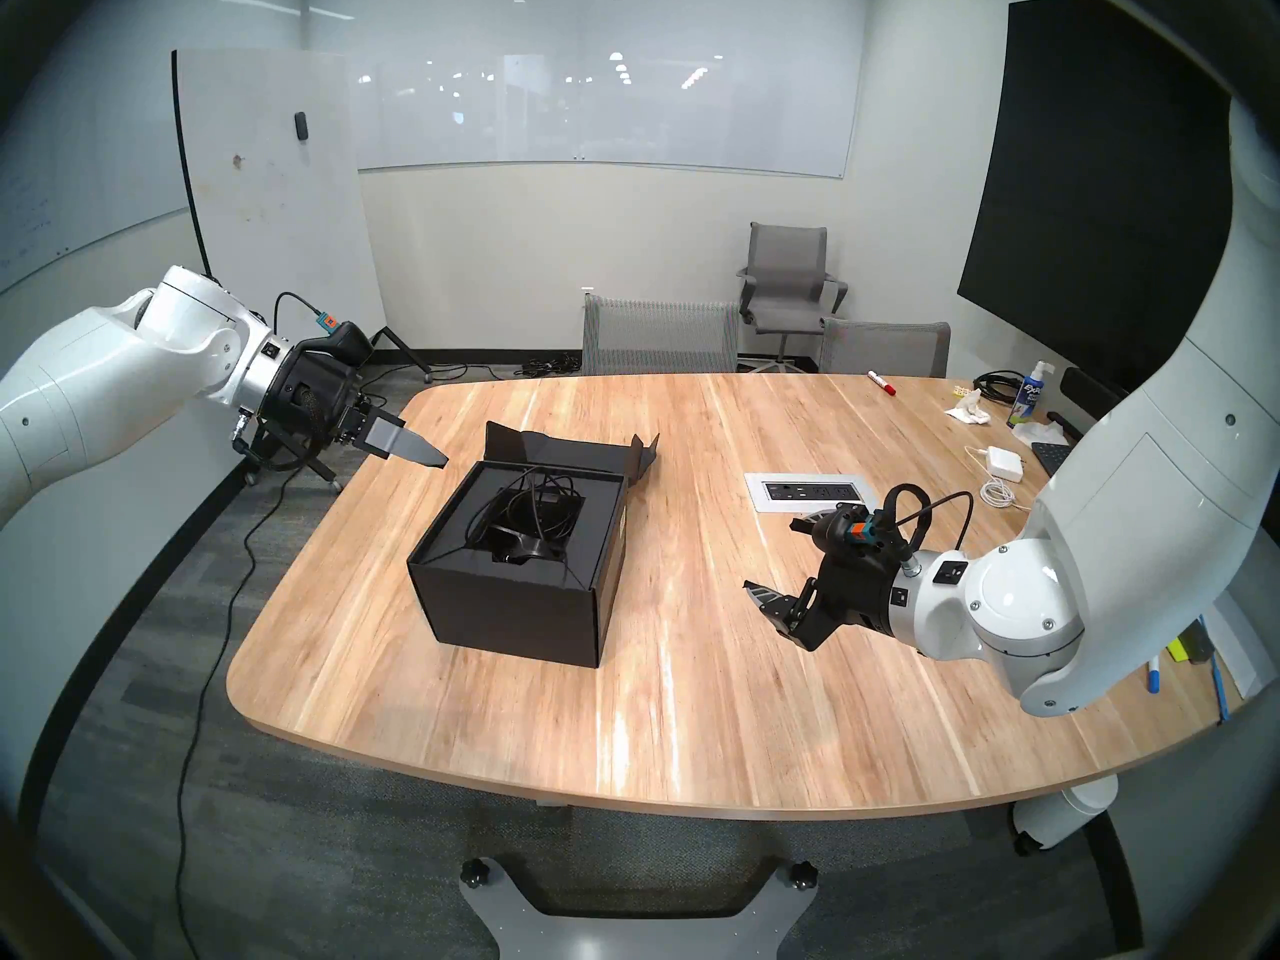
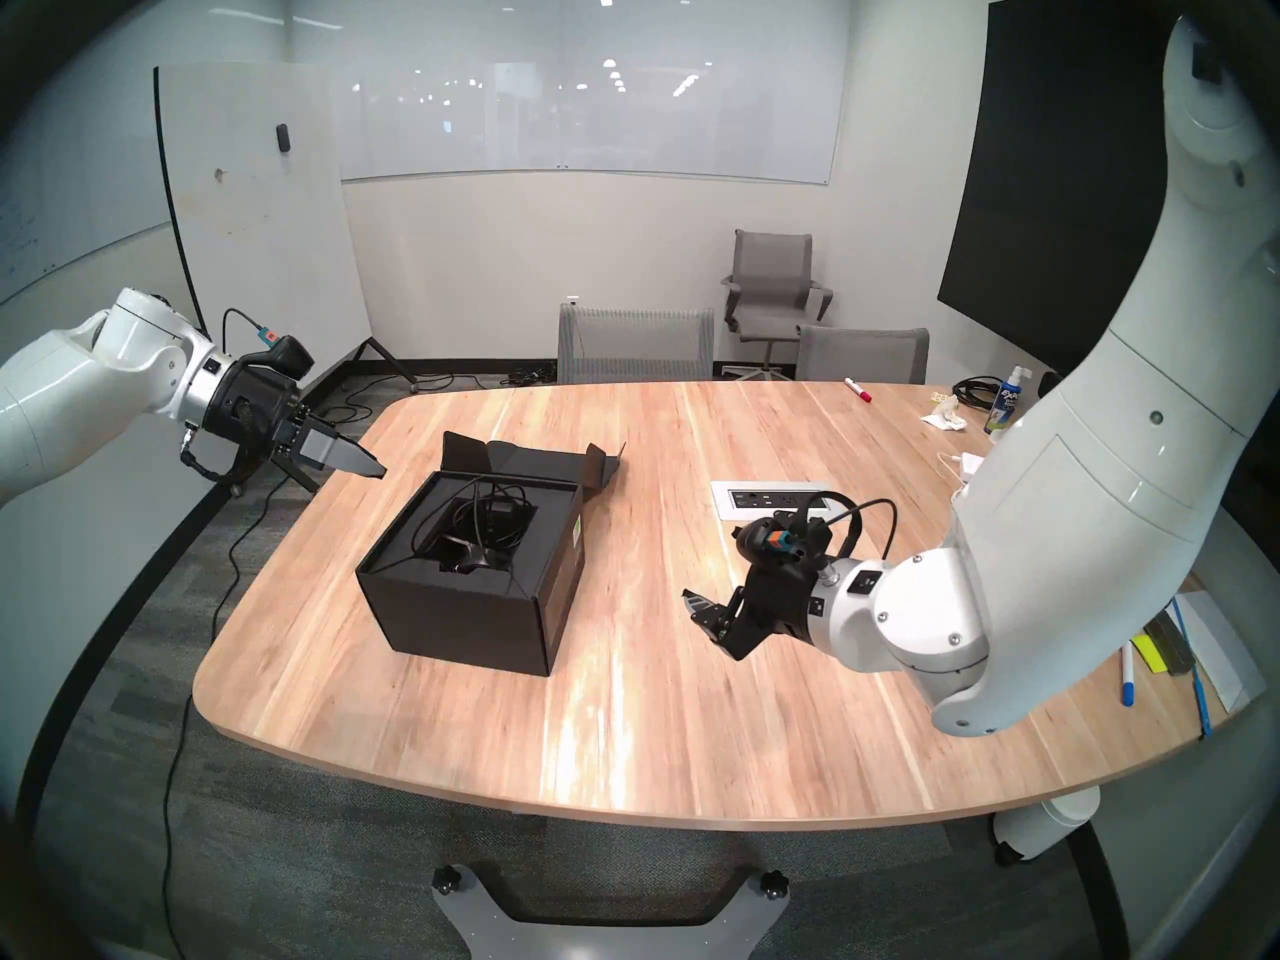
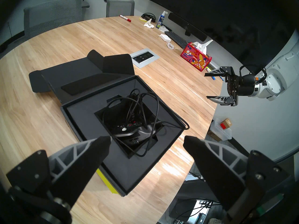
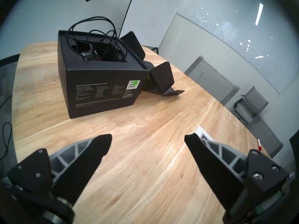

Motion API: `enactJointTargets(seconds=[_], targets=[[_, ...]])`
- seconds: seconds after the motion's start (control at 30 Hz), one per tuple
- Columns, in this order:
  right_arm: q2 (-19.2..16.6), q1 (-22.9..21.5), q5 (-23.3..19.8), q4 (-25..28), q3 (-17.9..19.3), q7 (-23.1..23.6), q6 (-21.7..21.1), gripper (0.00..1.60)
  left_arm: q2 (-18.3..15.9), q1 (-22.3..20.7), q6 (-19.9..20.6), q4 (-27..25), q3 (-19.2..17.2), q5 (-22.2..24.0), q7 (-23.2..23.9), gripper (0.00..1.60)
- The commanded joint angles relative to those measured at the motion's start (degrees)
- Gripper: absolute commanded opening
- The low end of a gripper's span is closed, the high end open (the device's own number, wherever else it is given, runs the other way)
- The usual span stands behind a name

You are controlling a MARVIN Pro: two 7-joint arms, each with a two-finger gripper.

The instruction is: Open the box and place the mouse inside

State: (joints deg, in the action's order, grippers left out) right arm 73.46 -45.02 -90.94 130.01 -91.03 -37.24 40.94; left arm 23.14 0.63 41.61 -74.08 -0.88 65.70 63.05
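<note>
Mouse (image 3: 129, 130) inside open box (image 1: 512, 612), both grippers empty, apart.

Cable loops (image 3: 142, 108) hide much of the mouse (image 3: 129, 130) (box print unreadable).

Left hand (image 3: 147, 141) and right hand (image 4: 148, 140) both hang open, empty.
</note>
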Motion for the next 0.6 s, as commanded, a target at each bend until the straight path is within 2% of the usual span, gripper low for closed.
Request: enactJointTargets(seconds=[0.0, 0.17, 0.2, 0.33, 0.57], targets=[[-0.1, 1.2, 2.8, 0.7, -0.2, -2.4, 1.6, 1.6, 0.0, -1.1, 0.0, 0.1, -0.8, 0.2, 1.1, 1.6], [0.0, 0.9, 4.7, 2.2, -0.3, -5.2, 1.9, 1.6, 0.0, -1.1, 0.0, 0.1, -0.8, 0.2, 1.1, 1.6], [1.0, 0.9, 7.0, 3.1, -0.2, -9.3, 1.5, 1.6, 0.0, -1.1, 0.0, 0.0, -0.8, 0.3, 1.1, 1.6], [1.3, 0.6, 7.0, 3.5, 0.1, -9.5, 0.8, 1.6, 0.0, -1.1, 0.0, 0.0, -0.8, 0.3, 1.0, 1.6], [1.6, 1.4, 9.4, 3.9, 0.2, -13.6, 0.7, 1.6, 0.0, -1.1, 0.0, 0.1, -0.8, 0.3, 1.1, 1.6]])
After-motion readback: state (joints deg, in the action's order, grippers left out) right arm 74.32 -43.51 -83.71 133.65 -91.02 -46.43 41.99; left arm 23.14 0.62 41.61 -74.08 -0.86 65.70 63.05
